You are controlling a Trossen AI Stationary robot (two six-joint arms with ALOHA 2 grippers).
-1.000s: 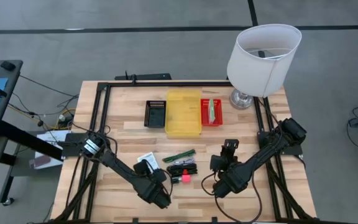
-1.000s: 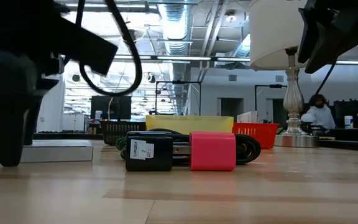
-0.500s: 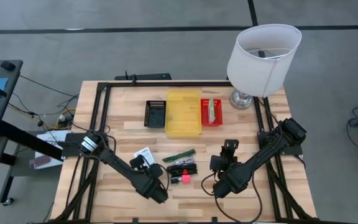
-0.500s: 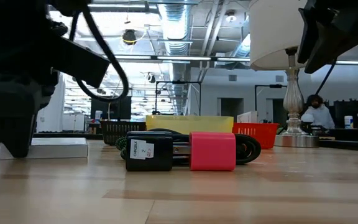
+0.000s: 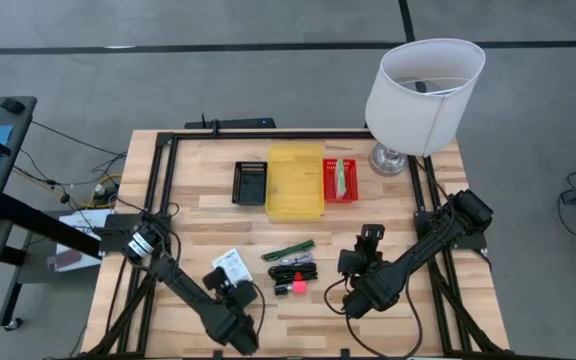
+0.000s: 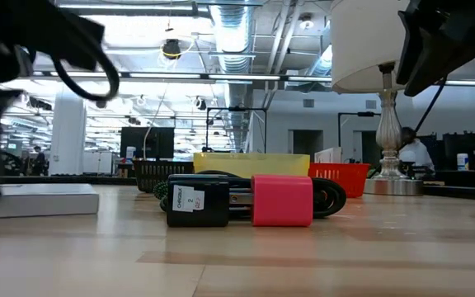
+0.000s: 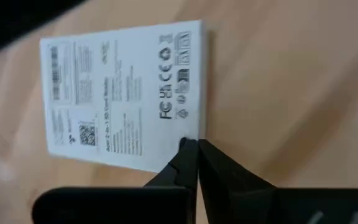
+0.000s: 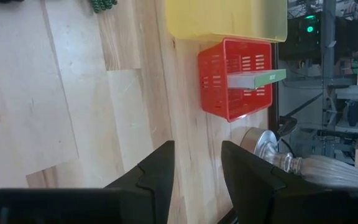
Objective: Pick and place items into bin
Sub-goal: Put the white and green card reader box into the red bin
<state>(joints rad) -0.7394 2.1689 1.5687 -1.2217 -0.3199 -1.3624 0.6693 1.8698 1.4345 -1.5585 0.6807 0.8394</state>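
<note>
The flat white labelled packet (image 5: 230,262) lies flat on the table at the near left. My left gripper (image 7: 191,144) is shut at its corner, coming from the near side. The thin green stick (image 5: 288,249) lies right of the packet. Nearer lie the coiled cord with black clips (image 5: 296,270) and the pink-red block (image 6: 281,200). My right gripper (image 8: 197,168) hovers open above bare wood at the near right, nothing between its fingers. The green-striped packet (image 8: 257,79) stands in the red basket (image 5: 340,180), beside the yellow tray (image 5: 295,180). My left gripper's shut fingertips (image 7: 185,149) meet at one corner of the white packet (image 7: 194,134), beside the printed marks. The fingers come from the table's near side, slanting down. They cover the spot itself, so whether they pinch the corner or only press on it does not show. The packet lies flat on the wood.
A black basket (image 5: 250,183) stands left of the yellow tray at the far middle. A lamp with a white shade (image 5: 423,85) stands at the far right corner. A black frame (image 5: 268,135) runs around the table. Bare wood lies between the two arms near the front edge.
My left gripper has drawn back toward the table's near left. The white packet has slid the same way across the wood, turning slightly and staying flat. The cord, block and stick have kept their places.
</note>
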